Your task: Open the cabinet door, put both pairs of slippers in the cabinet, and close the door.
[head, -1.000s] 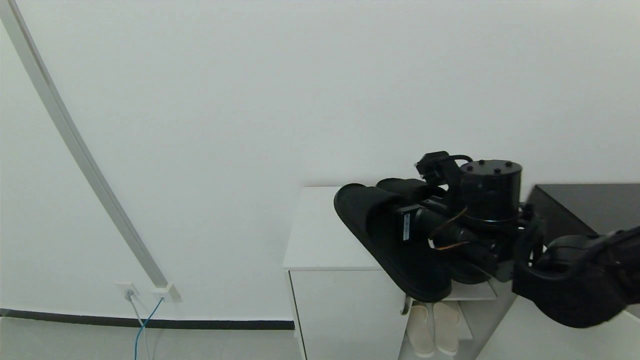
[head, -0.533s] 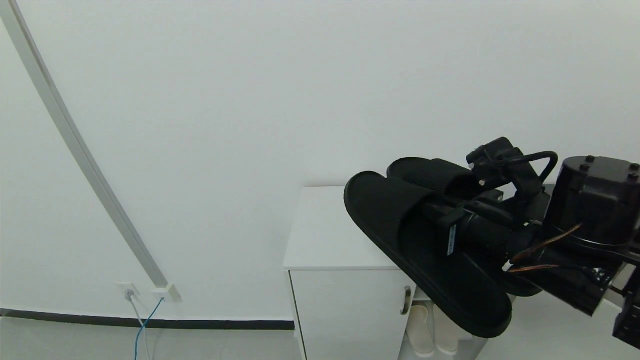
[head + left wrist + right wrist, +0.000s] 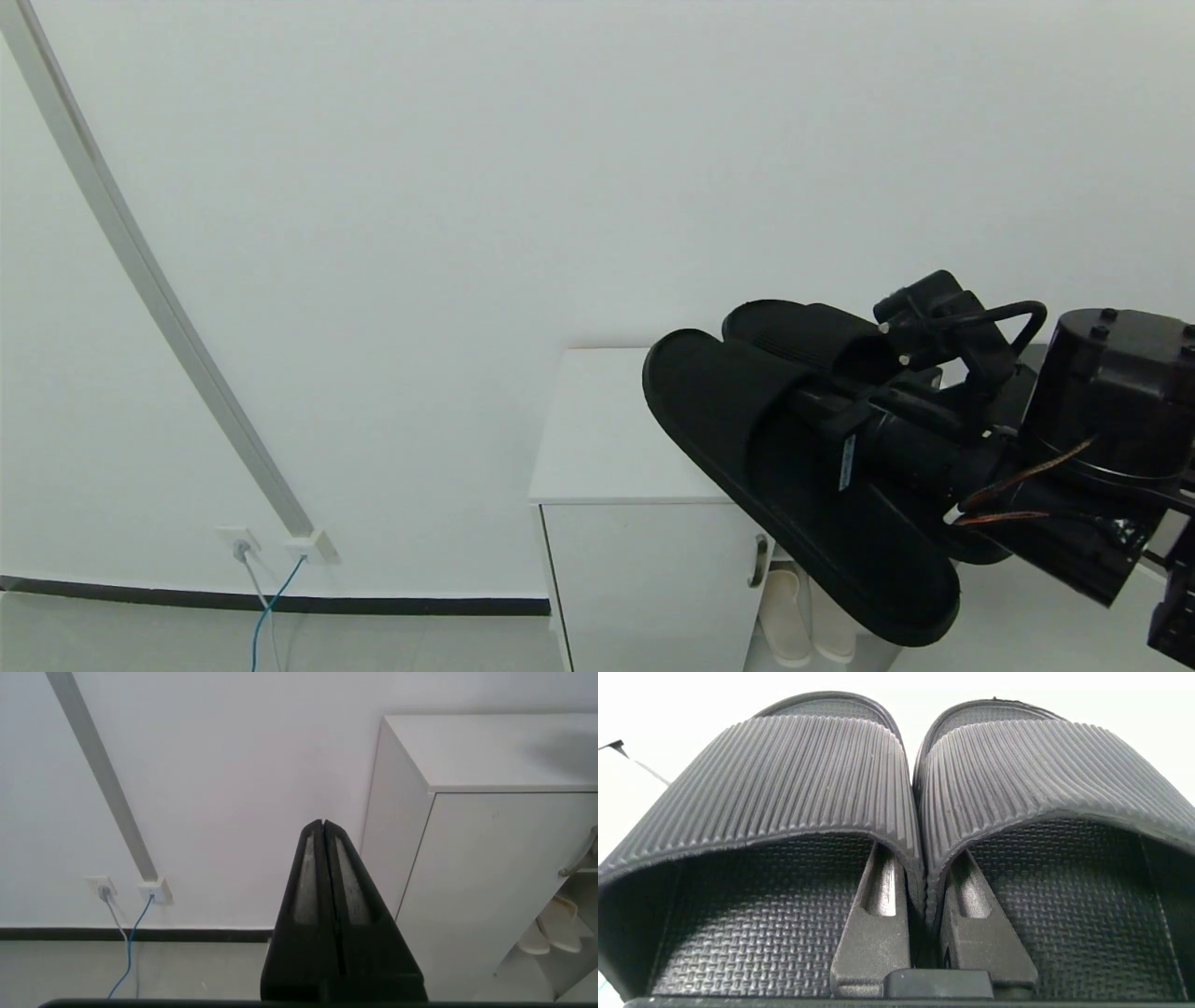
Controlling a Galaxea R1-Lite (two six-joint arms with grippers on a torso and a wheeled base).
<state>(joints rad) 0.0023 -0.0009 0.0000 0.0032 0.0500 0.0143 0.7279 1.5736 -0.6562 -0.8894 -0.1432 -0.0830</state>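
Note:
A pair of black slippers (image 3: 747, 420) hangs tilted in the air over the right part of the white cabinet (image 3: 607, 439). My right gripper (image 3: 826, 415) is shut on them. In the right wrist view one of its fingers (image 3: 878, 915) lies inside each slipper (image 3: 822, 775), pinching the two inner side walls together. A pair of white slippers (image 3: 808, 625) stands on a low shelf inside the cabinet's open right half, right of the handle (image 3: 758, 560). My left gripper (image 3: 322, 859) is shut with nothing in it, low and left of the cabinet (image 3: 505, 859).
The cabinet's left door (image 3: 653, 579) is closed. A white wall (image 3: 467, 187) stands behind, with a slanted cable duct (image 3: 149, 280), sockets (image 3: 238, 539) and a blue cable (image 3: 266, 611) at the lower left. Grey floor (image 3: 140, 639) lies left of the cabinet.
The right arm has brought the black slippers up, rightward and closer to the camera, then lowered them slightly in the last half second. The cabinet and white slippers have stayed put.

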